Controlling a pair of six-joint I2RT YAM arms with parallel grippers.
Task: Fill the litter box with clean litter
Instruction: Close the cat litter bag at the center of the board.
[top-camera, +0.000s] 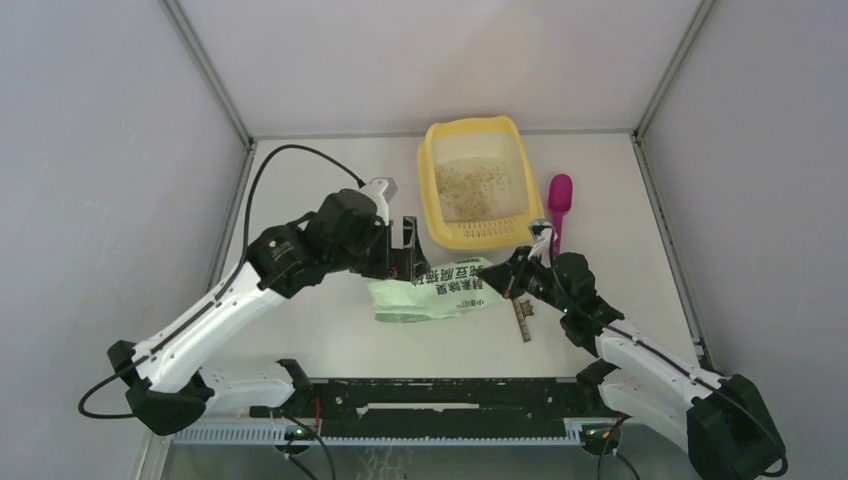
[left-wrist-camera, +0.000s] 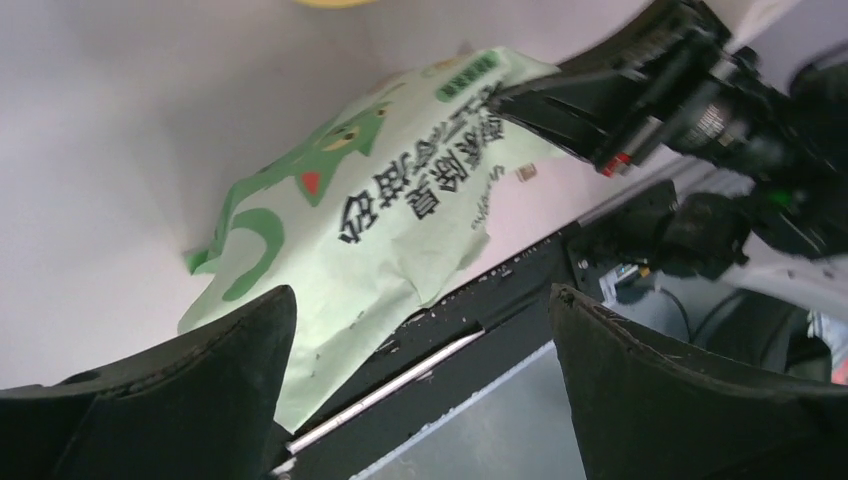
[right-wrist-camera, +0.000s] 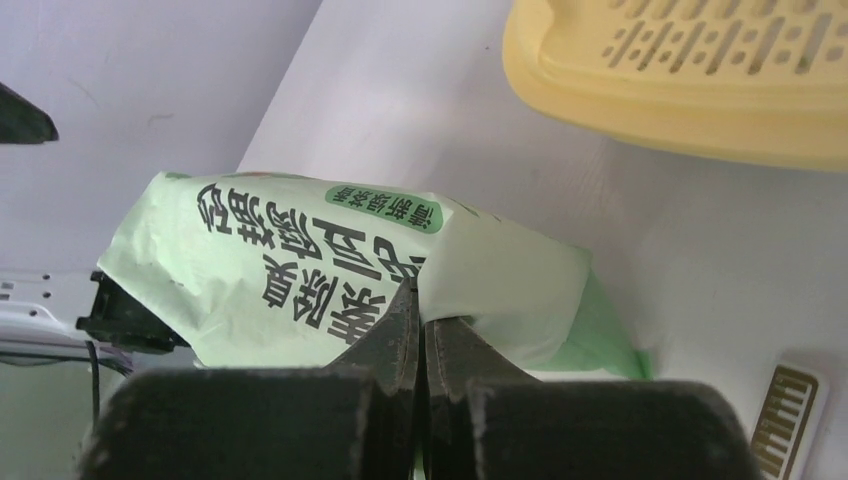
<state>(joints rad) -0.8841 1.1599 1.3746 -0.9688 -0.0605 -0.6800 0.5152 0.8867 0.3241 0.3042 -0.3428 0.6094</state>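
The big yellow plastic litter box (top-camera: 478, 236) sits at the top middle of the frame with a thin layer of tan clean litter (top-camera: 478, 188) inside. The floppy light green bag (top-camera: 432, 300) hangs from the right gripper just below it, I think because the pouring is mostly done. The left gripper (top-camera: 405, 252) is wide open by the bag's left end and holds nothing, while the right gripper (right-wrist-camera: 421, 322) pinches the bag's right edge tight, maybe to keep it from sliding.
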